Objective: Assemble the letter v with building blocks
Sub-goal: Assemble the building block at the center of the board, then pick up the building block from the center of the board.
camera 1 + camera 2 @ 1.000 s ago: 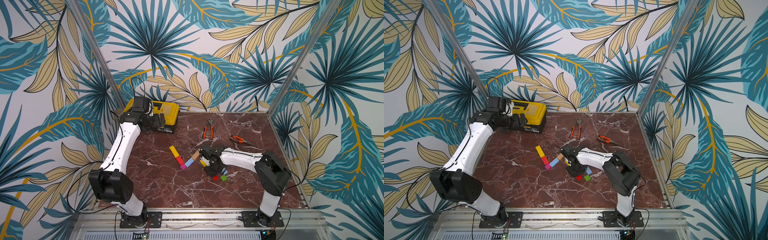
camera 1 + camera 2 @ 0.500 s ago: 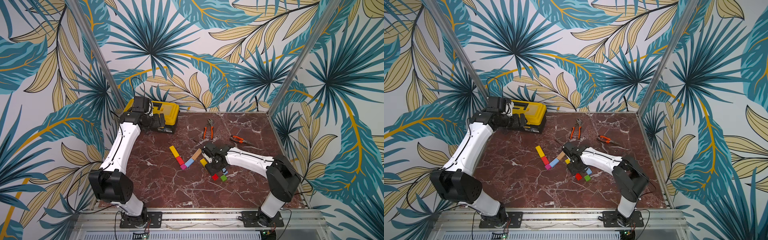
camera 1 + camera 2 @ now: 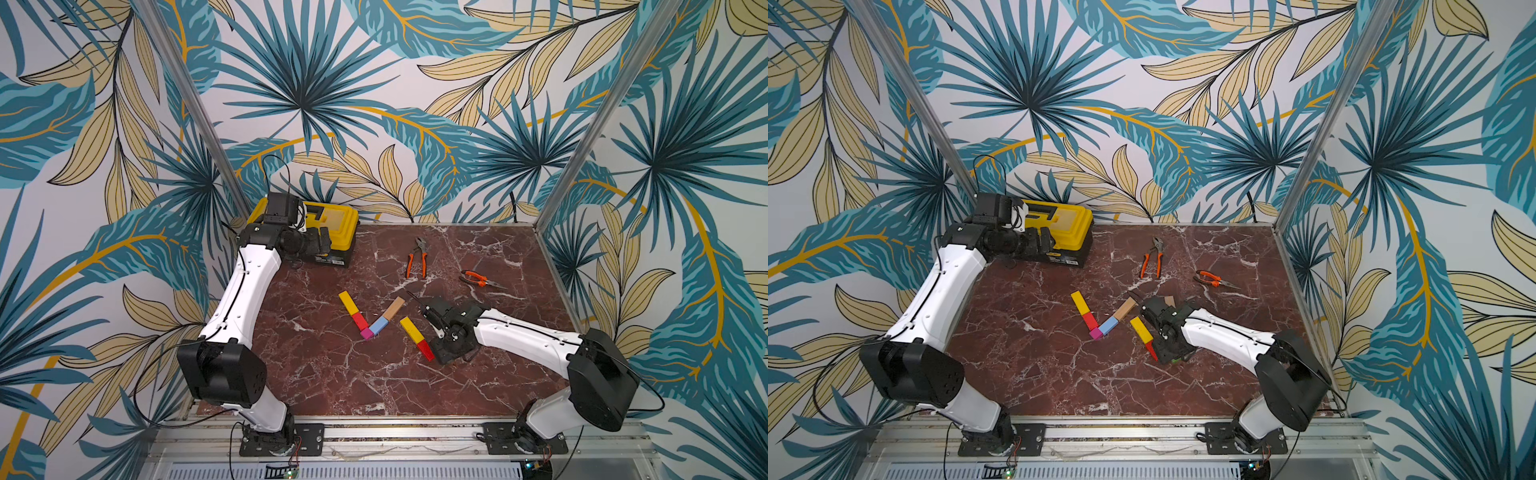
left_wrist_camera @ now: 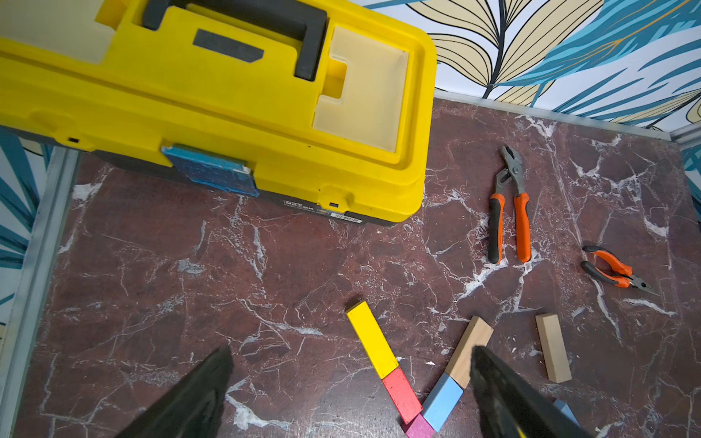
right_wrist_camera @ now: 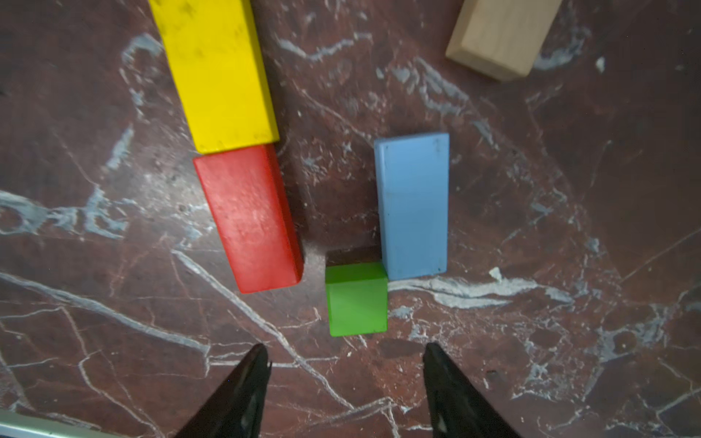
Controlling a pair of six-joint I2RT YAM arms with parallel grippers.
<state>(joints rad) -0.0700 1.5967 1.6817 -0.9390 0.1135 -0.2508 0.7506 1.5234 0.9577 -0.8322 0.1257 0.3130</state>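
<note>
Viewing the red-brown marble table (image 3: 332, 374): beside the yellow plastic toolbox (image 3: 332, 224) I see my left gripper (image 4: 351, 350) gaping wide and empty. The five-block letter v (image 3: 366, 333) lies mid-table. My right gripper (image 5: 345, 346) is partly spread and holds nothing. It is just short of a light-blue wooden block (image 5: 413, 204) and the small green wooden cube (image 5: 356, 299) at its corner.
</note>
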